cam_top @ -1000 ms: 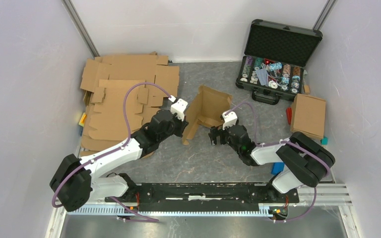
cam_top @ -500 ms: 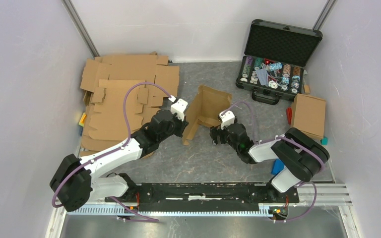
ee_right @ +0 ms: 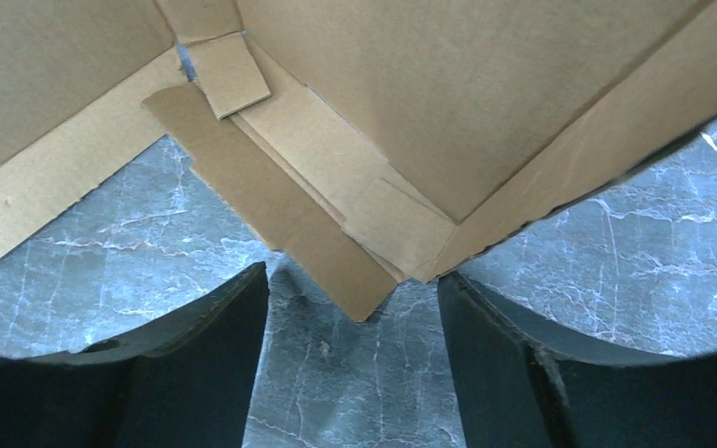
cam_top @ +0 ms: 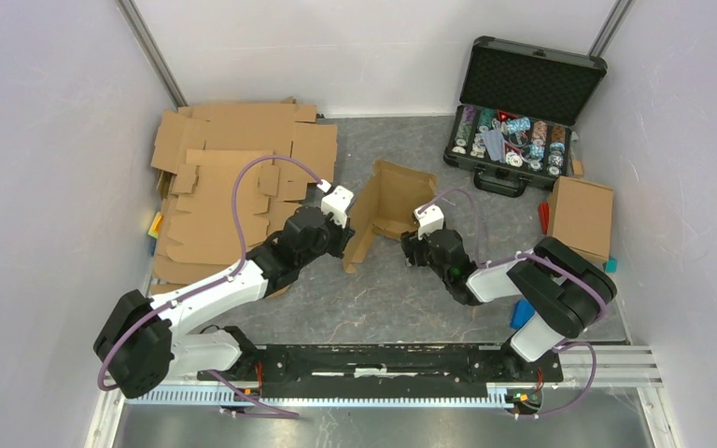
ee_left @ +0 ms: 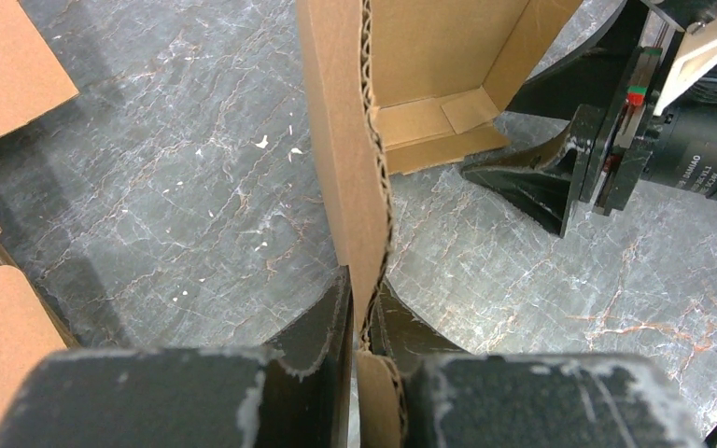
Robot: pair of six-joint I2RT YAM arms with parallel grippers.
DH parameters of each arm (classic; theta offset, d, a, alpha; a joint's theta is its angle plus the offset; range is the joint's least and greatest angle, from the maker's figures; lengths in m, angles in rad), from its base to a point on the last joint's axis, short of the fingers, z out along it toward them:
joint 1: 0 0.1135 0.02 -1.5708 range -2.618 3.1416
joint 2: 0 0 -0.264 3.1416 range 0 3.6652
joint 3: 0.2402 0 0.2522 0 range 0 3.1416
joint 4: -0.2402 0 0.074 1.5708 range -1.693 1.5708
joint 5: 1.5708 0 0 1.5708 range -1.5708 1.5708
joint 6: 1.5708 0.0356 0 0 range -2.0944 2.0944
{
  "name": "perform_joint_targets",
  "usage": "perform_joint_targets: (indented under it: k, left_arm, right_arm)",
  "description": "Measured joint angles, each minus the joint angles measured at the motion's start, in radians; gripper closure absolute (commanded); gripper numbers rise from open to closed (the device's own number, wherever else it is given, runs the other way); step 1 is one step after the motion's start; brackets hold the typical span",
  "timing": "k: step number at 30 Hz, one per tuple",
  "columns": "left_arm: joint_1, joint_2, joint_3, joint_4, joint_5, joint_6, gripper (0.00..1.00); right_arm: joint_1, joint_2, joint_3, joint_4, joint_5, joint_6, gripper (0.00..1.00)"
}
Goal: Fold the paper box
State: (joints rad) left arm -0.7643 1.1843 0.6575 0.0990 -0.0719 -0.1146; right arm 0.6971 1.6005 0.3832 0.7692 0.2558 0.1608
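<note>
A half-folded brown cardboard box [cam_top: 387,207] stands open on the grey table in the middle. My left gripper [cam_top: 345,233] is shut on the box's left wall, which runs edge-on up the left wrist view [ee_left: 350,177]. My right gripper [cam_top: 413,250] is open at the box's near right corner, with the corner and its loose inner flaps [ee_right: 336,224] just ahead of the gap between the fingers and not touching them. The right gripper also shows in the left wrist view [ee_left: 560,177].
A pile of flat cardboard blanks [cam_top: 229,177] lies at the back left. An open black case [cam_top: 518,112] of small items stands at the back right. A closed cardboard box [cam_top: 580,217] sits at the right, with coloured blocks beside it.
My right gripper has moved toward the box's near right corner. The left gripper and the box have stayed put.
</note>
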Motion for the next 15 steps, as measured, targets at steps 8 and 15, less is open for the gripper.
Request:
perform_joint_targets:
  k: [8,15]
  left_arm:
    - [0.000,0.001,0.002,0.000,0.002,0.000,0.84]
    - [0.000,0.001,0.004,-0.001,0.003,0.000,0.84]
  right_arm:
    - [-0.032,0.015,0.003,0.025,-0.013,0.006,0.42]
    - [-0.042,0.024,0.013,0.043,-0.024,0.006,0.42]
